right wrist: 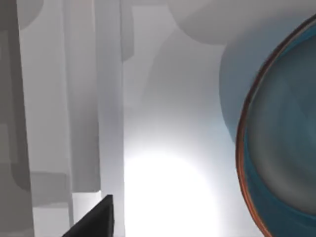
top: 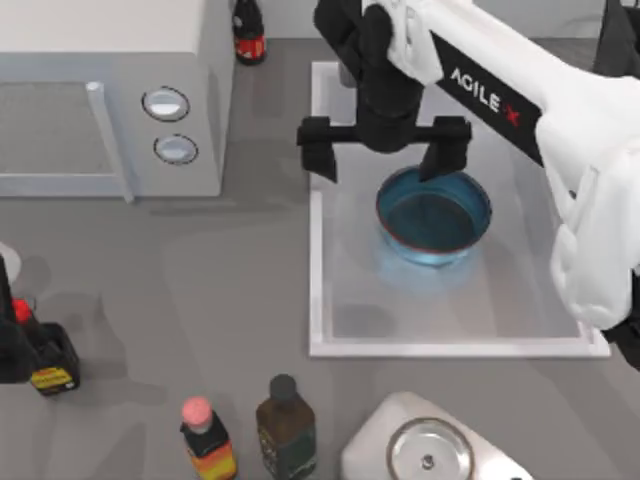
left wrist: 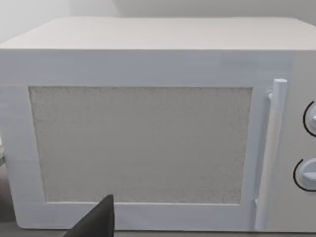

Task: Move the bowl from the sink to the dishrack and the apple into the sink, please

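Top view: right pincer (top: pixel 384 150) is hanging over the sink (top: pixel 316 250), near its far short rim, jaws spread wide.
Bowl: bowl (top: pixel 434 216) is sitting inside the sink, toward the far half, upright, dark hollow facing up.
Key relation: one black finger (top: pixel 441 150) is overlapping the bowl's far rim, the other finger (top: pixel 321 152) is standing over the sink's left rim, so the bowl is lying to the right of and nearer than the pincer's middle.
Right wrist view: bowl (right wrist: pixel 286 143) is showing its reddish rim off to one side, not between the fingers.
Coming move, as a judgement: the pincer is needing a shift toward the bowl before closing on its rim.
Nearer arm: right arm, already above the sink.
Left arm: parked at the desk's left edge, its camera facing the microwave (left wrist: pixel 148 128); I cannot tell its finger state.
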### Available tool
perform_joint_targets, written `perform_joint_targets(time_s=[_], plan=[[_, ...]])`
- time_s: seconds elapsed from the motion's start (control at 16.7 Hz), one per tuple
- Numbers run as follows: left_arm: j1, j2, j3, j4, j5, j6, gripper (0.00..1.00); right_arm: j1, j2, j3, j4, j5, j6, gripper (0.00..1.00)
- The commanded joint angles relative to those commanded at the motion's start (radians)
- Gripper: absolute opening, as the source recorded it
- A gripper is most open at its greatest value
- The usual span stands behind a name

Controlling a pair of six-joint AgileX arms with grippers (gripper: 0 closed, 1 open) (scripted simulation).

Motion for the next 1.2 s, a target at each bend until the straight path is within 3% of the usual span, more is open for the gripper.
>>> perform_joint_targets(time_s=[0.54,1.02,1.2], plan=[[0.0,0.0,0.0,0.0,0.0,0.0,1.0,-0.012,0.409,0.563,-0.147,0.004,-0.013,1.0],[0.0,0.0,0.0,0.0,0.0,0.0,1.0,-0.015,0.48,0.652,-0.167,0.005,-0.016,1.0],[0.0,0.0,0.0,0.0,0.0,0.0,1.0,-0.015,0.48,0.652,-0.167,0.005,-0.016,0.77]])
